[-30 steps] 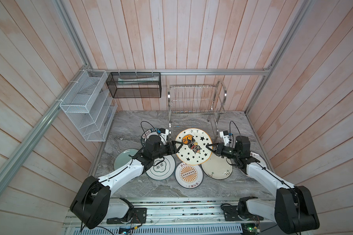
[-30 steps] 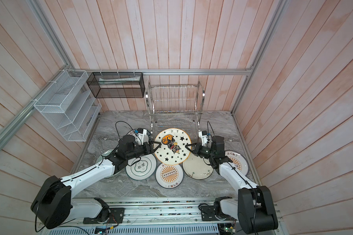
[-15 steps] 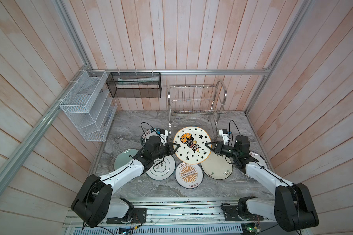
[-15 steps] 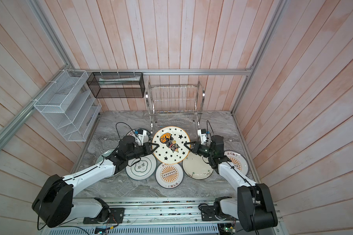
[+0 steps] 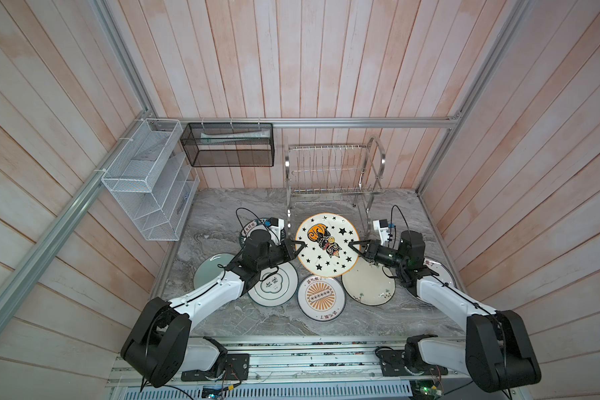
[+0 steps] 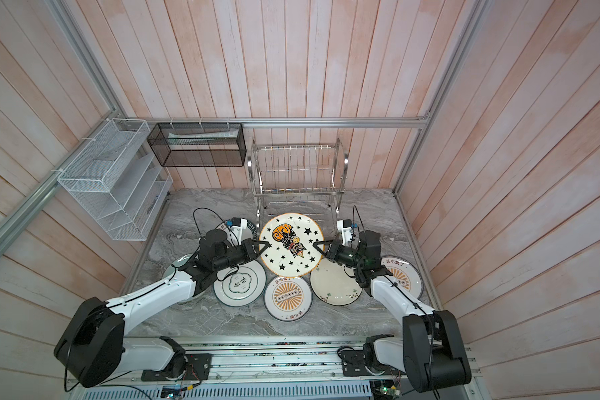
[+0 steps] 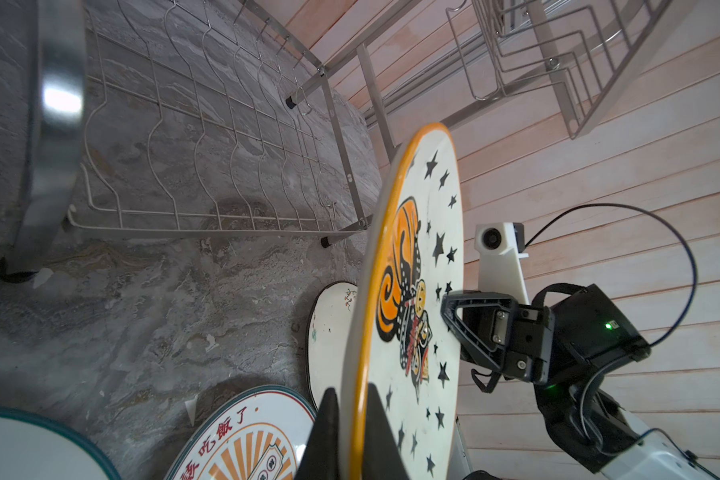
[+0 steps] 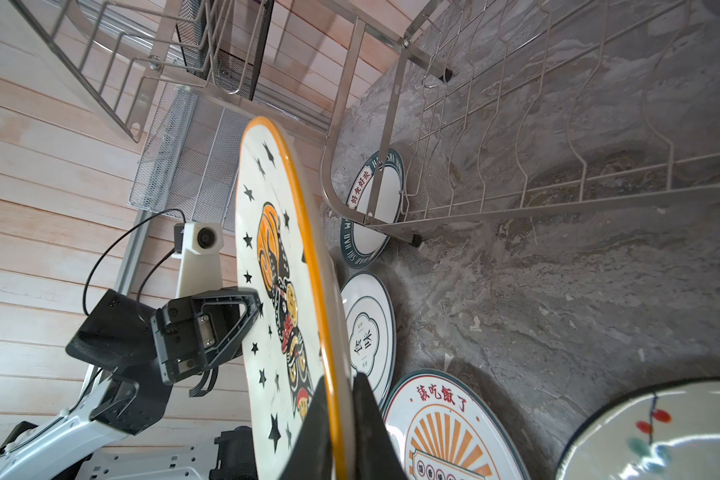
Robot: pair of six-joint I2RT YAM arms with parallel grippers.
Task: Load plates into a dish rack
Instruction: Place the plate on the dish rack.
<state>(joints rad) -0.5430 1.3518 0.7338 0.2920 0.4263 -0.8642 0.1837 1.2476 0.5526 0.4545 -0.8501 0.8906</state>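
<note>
Since a second ago the left tool (image 5: 300,246) has gone from gaping beside the rim to pinching it, while the starred plate (image 5: 327,246) has hardly shifted between the two arms. Left wrist view is showing its fingers (image 7: 325,432) sitting tight on both faces of the orange-gold edge, so it is clamping the plate. On the opposite edge the right tool (image 5: 353,246) is biting too. Its fingers (image 8: 314,428) are hugging the rim on both faces, which reads as a grip, though how firm is hard to tell. Plate is hanging roughly level above the tabletop (image 5: 222,214), just in front of the lower tier of the dish rack (image 5: 329,173), overlapping the cream floral plate (image 5: 369,287) below it. Progress: nothing is loaded yet, and both tiers are standing bare in both top views. One plate of seven is in hand, either mid-handover or a two-arm carry, cannot say which. Six are lying flat and waiting: green-lettered plate (image 5: 250,227) by the rack's foot near the left arm, pale green plate (image 5: 210,266) partly under that arm, quatrefoil plate (image 5: 274,285), sunburst plate (image 5: 321,297) nearest the front, the cream one, and second sunburst plate (image 5: 437,273) partly under the right arm. Left to do, by my judgement: standing this plate on edge between the rods, then repeating for the rest.
</note>
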